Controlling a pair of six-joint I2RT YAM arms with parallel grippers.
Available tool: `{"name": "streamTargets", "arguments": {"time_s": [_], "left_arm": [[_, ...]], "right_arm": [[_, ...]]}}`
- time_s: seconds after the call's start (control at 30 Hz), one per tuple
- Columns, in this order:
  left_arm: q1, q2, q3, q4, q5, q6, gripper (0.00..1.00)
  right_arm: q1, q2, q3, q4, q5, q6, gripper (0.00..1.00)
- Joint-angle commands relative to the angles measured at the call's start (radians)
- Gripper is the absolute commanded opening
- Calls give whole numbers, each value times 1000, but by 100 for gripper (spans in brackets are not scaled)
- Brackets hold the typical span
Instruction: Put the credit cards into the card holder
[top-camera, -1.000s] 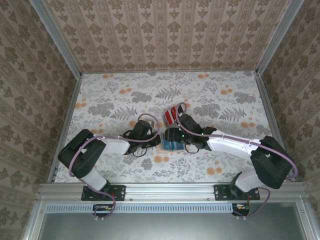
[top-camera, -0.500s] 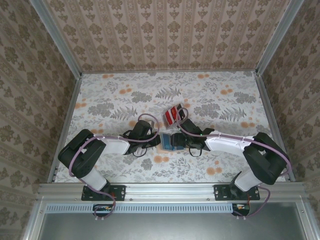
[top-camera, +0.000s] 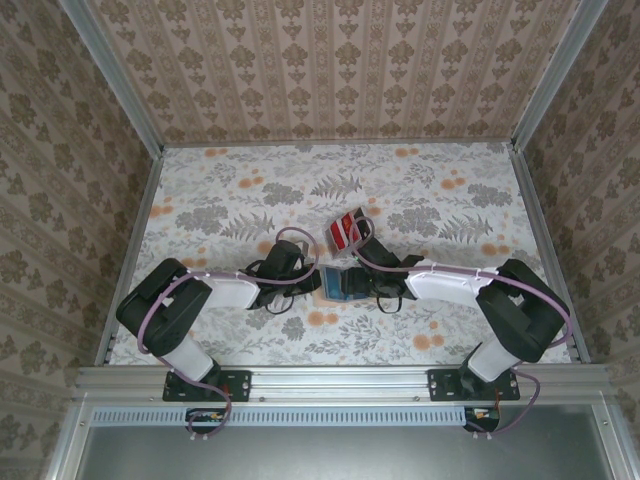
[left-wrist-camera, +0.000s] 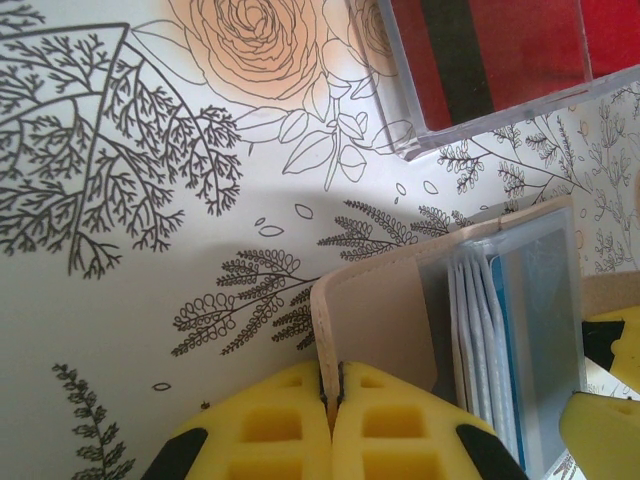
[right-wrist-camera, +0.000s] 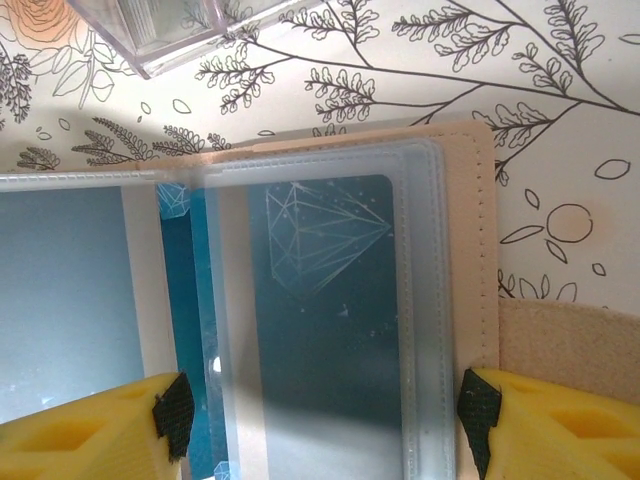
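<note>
The card holder (top-camera: 343, 284) lies open on the floral table (top-camera: 230, 190), near the front edge and between the two arms. Its bluish-grey inside faces up and its tan cover (left-wrist-camera: 375, 320) is spread to the left. In the right wrist view, clear plastic sleeves (right-wrist-camera: 330, 300) fan across the open holder, with a blue card printed with a pale diamond outline (right-wrist-camera: 320, 240) under the top sleeve. The left end effector (left-wrist-camera: 332, 395) is clamped tight on the edge of the tan cover, its yellow fingers (left-wrist-camera: 275, 430) pressed together on the flap. The right end effector (right-wrist-camera: 325, 420) stands wide over the sleeves, one yellow finger (right-wrist-camera: 80, 440) on the left and the other at the holder's stitched right edge; I cannot tell whether either one touches it. The credit cards (top-camera: 345, 230), red with a dark stripe, sit in a clear case (left-wrist-camera: 400, 90) just beyond the holder, apart from it, toward the back of the table.
</note>
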Motion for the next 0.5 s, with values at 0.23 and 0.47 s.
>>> {"name": "streamTargets", "arguments": {"time_s": [0.23,0.47], "left_arm": [[-10,9,-8,-51,1,5,0],[-12,-3,-22,-53,-6,2,0]], "right_arm": [[4,-96,40,-67,36,-28,74],[8,-14,34,-13,8,-12,74]]}}
